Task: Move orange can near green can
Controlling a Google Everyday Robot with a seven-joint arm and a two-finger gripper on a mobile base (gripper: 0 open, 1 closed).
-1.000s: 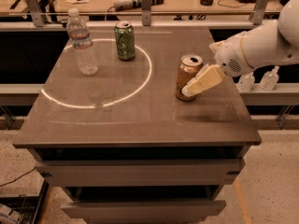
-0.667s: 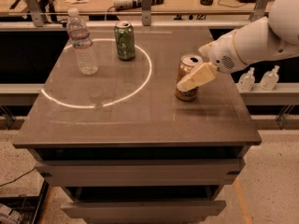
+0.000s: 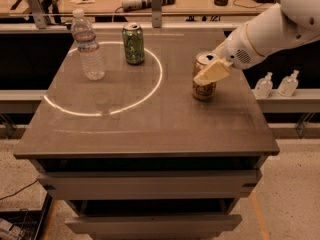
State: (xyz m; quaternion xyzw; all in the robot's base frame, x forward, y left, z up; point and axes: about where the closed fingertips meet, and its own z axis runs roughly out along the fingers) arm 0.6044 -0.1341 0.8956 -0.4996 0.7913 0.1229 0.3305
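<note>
The orange can (image 3: 204,90) stands upright on the right side of the table (image 3: 150,129). My gripper (image 3: 204,73) reaches in from the right on a white arm and is around the can's upper part, its cream front piece covering the can's upper front. The green can (image 3: 133,44) stands upright at the back middle of the table, well to the left of the orange can and apart from it.
A clear plastic water bottle (image 3: 87,46) stands at the back left, left of the green can. A bright ring of light (image 3: 150,91) lies on the tabletop. Two small bottles (image 3: 276,84) sit on a ledge to the right. A cluttered bench runs behind.
My gripper has moved slightly back at the orange can, staying at about the same height. The orange can has shifted slightly back. The green can and bottle have not moved.
</note>
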